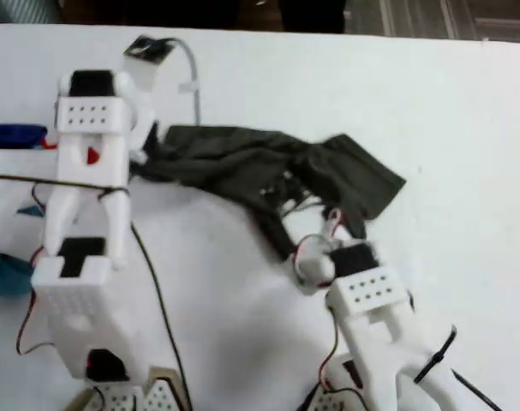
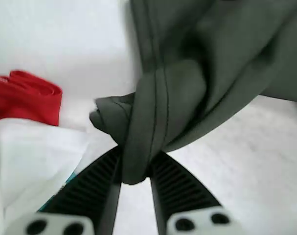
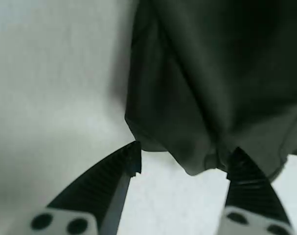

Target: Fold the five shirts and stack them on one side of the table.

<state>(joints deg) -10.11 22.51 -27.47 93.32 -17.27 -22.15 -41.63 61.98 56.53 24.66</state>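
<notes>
Dark shirt (image 1: 260, 163) lies crumpled mid-table, long axis roughly 9-to-3 in high view. Your left gripper (image 2: 136, 161) is clamped on bunched stitched edge at shirt's 9 o'clock end; cloth trails toward 3. Your right gripper (image 3: 185, 159) sits at 6 o'clock edge, jaws spread astride cloth lip, probably not touching it. Right arm is nearer free end.
</notes>
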